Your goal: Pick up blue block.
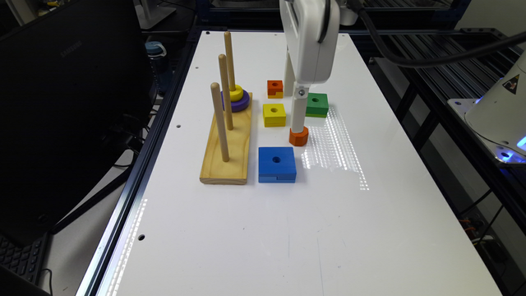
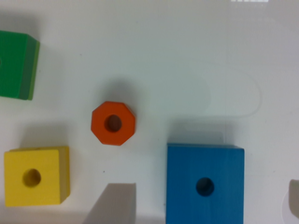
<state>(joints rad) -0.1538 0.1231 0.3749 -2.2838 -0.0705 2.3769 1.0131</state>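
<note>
The blue block [image 1: 276, 162] lies flat on the white table [image 1: 254, 230], a round hole in its centre and a notch in its near side. It sits just beside the wooden peg base. My gripper [image 1: 294, 110] hangs over the blue block and touches nothing. In the wrist view the blue block [image 2: 205, 183] lies in line with the gap of my gripper [image 2: 204, 201], which is open, one fingertip [image 2: 116, 203] on each side and nothing held.
The wooden base [image 1: 228, 144] carries three upright pegs; a purple ring [image 1: 236, 102] with a yellow ring on top sits around the far peg. A yellow block [image 1: 274, 114], green block [image 1: 317, 104] and orange block [image 1: 275, 88] lie farther back than the gripper. A dark monitor [image 1: 61, 102] stands at the exterior view's left.
</note>
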